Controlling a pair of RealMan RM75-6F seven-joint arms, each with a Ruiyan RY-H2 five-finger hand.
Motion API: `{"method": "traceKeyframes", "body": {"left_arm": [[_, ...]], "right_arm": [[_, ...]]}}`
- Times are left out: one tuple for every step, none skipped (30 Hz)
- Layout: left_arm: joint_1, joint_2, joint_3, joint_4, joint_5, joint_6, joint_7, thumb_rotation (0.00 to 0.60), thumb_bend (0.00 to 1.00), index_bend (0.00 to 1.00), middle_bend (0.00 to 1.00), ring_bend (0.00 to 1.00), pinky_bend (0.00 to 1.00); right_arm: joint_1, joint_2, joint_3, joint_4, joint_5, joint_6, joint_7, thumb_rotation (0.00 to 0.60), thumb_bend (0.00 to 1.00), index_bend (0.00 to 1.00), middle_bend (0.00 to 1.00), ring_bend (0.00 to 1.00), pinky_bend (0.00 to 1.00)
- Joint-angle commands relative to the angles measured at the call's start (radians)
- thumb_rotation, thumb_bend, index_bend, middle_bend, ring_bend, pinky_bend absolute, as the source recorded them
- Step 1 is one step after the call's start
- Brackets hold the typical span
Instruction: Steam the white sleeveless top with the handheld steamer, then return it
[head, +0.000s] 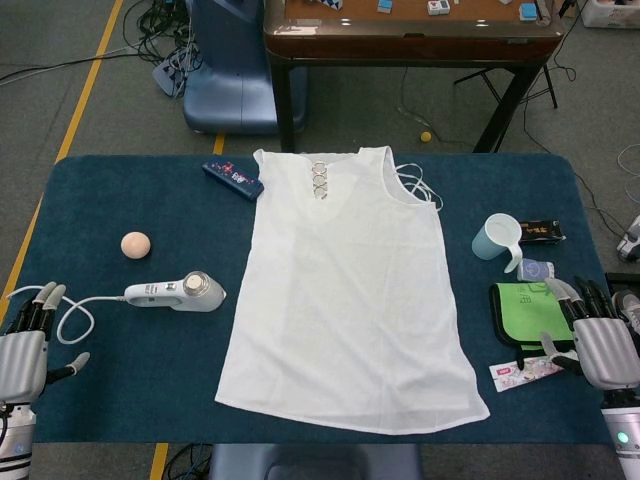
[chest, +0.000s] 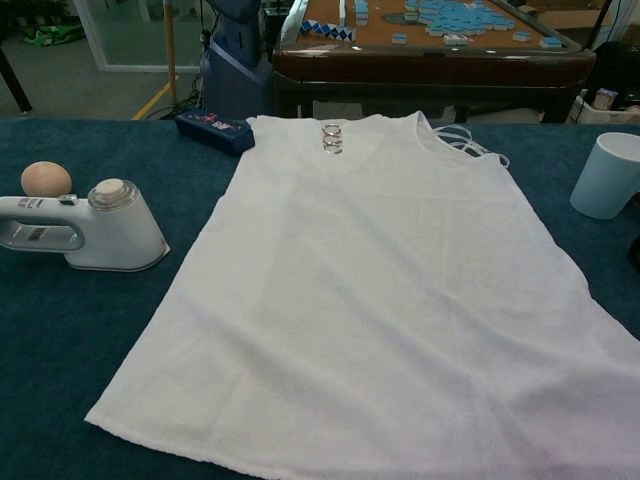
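Note:
The white sleeveless top (head: 345, 290) (chest: 380, 290) lies flat in the middle of the blue table (head: 150, 380), neckline toward the far edge. The handheld steamer (head: 176, 293) (chest: 85, 236) stands upright left of the top, its cord looping to the left. My left hand (head: 24, 345) is at the table's near-left corner, fingers apart, holding nothing, well clear of the steamer. My right hand (head: 605, 340) is at the near-right edge beside a green cloth, fingers apart and empty. Neither hand shows in the chest view.
A peach ball (head: 135, 243) (chest: 45, 179) lies behind the steamer. A dark blue box (head: 233, 178) (chest: 214, 129) sits by the top's left shoulder. At right are a pale blue cup (head: 496, 237) (chest: 605, 175), a green cloth (head: 530, 313), a small packet (head: 525, 372) and a black item (head: 540, 231).

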Motion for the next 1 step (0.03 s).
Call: {"method": "traceKeyframes", "body": {"left_arm": [[0.006,0.001,-0.005,-0.001,-0.006,-0.006,-0.002,0.6,0.08,0.08,0.08,0.1,0.29]], "right_arm": [[-0.001,-0.001,0.004,-0.001,-0.004,-0.009,0.002,0.6,0.41,0.0,0.15,0.02,0.02]]}}
